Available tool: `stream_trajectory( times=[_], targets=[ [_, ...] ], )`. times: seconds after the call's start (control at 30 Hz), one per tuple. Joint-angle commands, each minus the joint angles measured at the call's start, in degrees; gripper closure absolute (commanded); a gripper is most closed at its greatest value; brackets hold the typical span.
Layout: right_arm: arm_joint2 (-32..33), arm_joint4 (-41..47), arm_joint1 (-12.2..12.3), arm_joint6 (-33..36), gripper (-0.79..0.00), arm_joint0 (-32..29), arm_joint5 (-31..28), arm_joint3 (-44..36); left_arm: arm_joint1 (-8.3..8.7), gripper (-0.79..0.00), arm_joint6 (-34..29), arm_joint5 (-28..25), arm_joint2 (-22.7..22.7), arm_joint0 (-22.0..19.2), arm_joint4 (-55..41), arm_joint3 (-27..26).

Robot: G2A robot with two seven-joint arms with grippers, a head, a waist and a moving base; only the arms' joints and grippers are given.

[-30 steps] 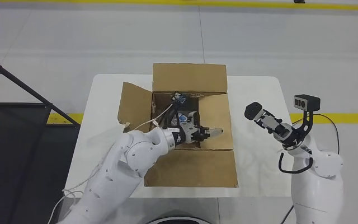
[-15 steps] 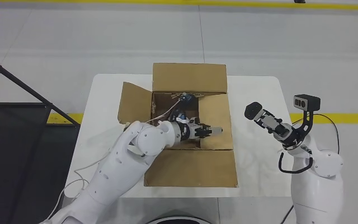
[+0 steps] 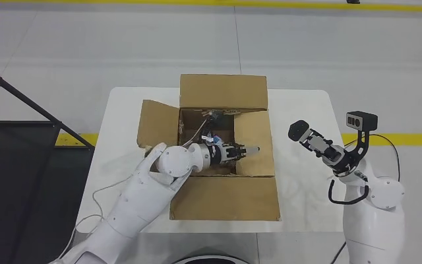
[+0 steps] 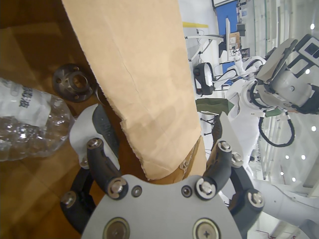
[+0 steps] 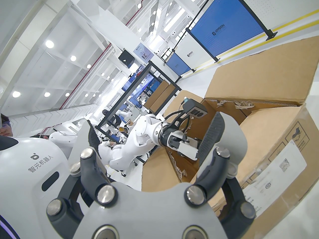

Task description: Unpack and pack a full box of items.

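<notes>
- An open brown cardboard box (image 3: 224, 198) sits on the white table (image 3: 303, 198).
- Left gripper (image 4: 159, 115) straddles the box's right flap (image 4: 139, 63), fingers spread, not clamping.
- Right gripper (image 5: 153, 123) hangs beside the box, fingers released, empty.
- A clear plastic bottle (image 4: 27, 123) lies inside.

Bright, even overhead light from ceiling lamps (image 5: 49, 43) washes the table (image 3: 300, 112); soft shadow fills the box (image 3: 224, 92) interior. Both wrist views bow at the edges; the bottle (image 4: 30, 130) perhaps catches glare.

box (image 3: 224, 198) on tbl (image 3: 303, 112), bottle (image 4: 27, 125) inside
</notes>
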Motion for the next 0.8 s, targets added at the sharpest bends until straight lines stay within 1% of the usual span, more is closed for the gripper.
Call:
stream_trajectory(
  times=[0.0, 0.2, 0.4, 0.5, 0.77],
  targets=[
    [0.00, 0.00, 0.00, 0.01, -0.785, 0.00, 0.00, 0.01, -0.19, -0.785, 0.61, -0.72, 0.33, -0.25, -1.01, 1.04],
    [0.00, 0.00, 0.00, 0.01, -0.785, 0.00, 0.00, 0.01, -0.61, -0.785, 0.94, -2.78, 0.68, -0.82, -4.31, 2.27],
    [0.00, 0.00, 0.00, 0.01, -0.785, 0.00, 0.00, 0.01, -0.42, -0.785, 0.43, -3.64, -0.11, -0.65, -4.81, 1.69],
    [0.00, 0.00, 0.00, 0.01, -0.785, 0.00, 0.00, 0.01, -0.24, -0.785, 0.07, -3.75, -0.73, -0.35, -5.00, 0.49],
    [0.00, 0.00, 0.00, 0.01, -0.785, 0.00, 0.00, 0.01, 0.34, -0.785, 0.52, -4.12, -2.36, 0.46, -2.90, -5.35]
  ],
)
